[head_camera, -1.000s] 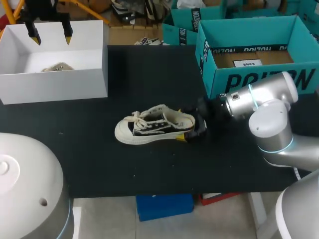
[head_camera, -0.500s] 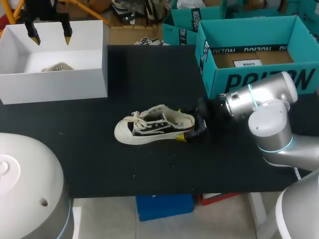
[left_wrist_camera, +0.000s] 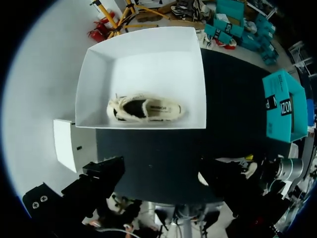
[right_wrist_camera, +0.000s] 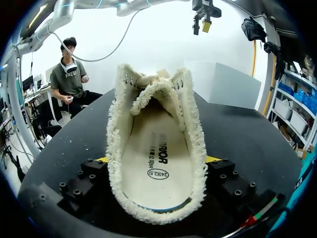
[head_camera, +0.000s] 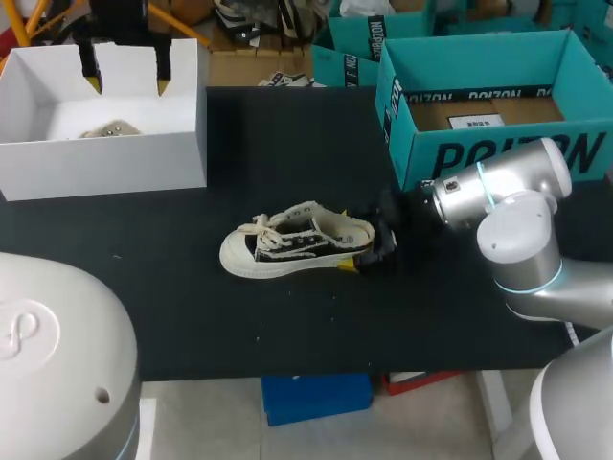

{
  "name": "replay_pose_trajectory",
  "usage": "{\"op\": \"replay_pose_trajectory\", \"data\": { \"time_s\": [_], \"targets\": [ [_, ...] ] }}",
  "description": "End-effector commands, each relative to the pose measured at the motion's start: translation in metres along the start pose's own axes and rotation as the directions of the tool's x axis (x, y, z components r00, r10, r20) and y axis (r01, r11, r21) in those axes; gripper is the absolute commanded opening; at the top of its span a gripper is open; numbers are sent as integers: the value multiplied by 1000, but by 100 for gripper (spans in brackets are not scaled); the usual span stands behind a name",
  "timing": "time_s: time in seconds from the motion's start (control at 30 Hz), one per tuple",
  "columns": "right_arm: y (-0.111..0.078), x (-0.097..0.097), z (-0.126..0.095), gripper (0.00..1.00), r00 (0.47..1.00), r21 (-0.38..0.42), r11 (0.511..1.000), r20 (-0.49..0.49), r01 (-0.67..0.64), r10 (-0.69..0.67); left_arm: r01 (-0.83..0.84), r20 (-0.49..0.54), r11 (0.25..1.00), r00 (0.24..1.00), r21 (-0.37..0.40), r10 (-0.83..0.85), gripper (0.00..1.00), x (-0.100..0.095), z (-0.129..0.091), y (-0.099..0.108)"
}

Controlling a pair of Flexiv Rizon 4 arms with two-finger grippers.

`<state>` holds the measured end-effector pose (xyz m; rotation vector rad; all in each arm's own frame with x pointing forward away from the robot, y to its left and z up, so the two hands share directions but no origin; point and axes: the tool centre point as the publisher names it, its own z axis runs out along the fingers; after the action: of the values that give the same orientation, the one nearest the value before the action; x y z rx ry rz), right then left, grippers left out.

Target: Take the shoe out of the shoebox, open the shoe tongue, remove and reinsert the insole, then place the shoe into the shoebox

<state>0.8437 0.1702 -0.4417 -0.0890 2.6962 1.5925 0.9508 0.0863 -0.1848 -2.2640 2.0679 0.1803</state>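
Black table (head_camera: 287, 144), matte, with the shoe (head_camera: 297, 240) laid on its sole near the middle. All places below are given from that shoe.

- Long axis: heel pointed at the right arm's side, toe at the left arm's side. The shoe was seen upright, not tipped.
- The right gripper (head_camera: 375, 251) was found at the heel, with one finger against each side of it. It was judged clamped on the shoe, the fingers spread only as wide as the heel.
- From the right wrist view the opening was seen end-on: the insole (right_wrist_camera: 156, 168) lay flat inside and the tongue (right_wrist_camera: 153, 91) was folded down over the throat. Tongue judged not yet opened, insole not yet pulled.
- The white shoebox (head_camera: 105, 158) was well apart, beyond the toe and off toward the far edge. A second shoe (left_wrist_camera: 144, 108) was seen lying in it.
- The left gripper (head_camera: 127, 81) was held high over that shoebox, fingers spread wide, nothing between them.

Key relation: the right arm was nearer but taken up with holding the heel, so the tongue would have to be reached by the left arm. From the left gripper the shoe lay well away, toe end first. An approach over the toe and along the laces is judged to be called for, and the heel hold is needed as an anchor against sliding.
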Motion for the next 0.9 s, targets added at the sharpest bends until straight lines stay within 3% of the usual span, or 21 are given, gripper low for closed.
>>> {"op": "replay_pose_trajectory", "data": {
  "time_s": [0.03, 0.13, 0.53, 0.67, 0.9],
  "targets": [
    [-2, -1, 4, 0, 1000, 1, 1000, 1, -1, 1, -8, 78, 1000, 997, 6, 7, 100, 22, 1, 15],
    [-2, -1, 4, 0, 1000, 1, 1000, 1, -1, 1, -46, 95, 999, 994, -15, 47, 100, 52, 5, 37],
    [-2, -1, 4, 0, 1000, 1, 1000, 1, -1, 1, -94, 150, 994, 984, -47, 100, 100, 113, 19, 79],
    [-2, -1, 4, 0, 1000, 1, 1000, 1, -1, 1, -144, 139, 987, 978, -69, 152, 100, 127, 22, 93],
    [-2, -1, 4, 0, 1000, 1, 1000, 1, -1, 1, -144, 139, 987, 978, -69, 152, 100, 127, 22, 93]
  ]
}}
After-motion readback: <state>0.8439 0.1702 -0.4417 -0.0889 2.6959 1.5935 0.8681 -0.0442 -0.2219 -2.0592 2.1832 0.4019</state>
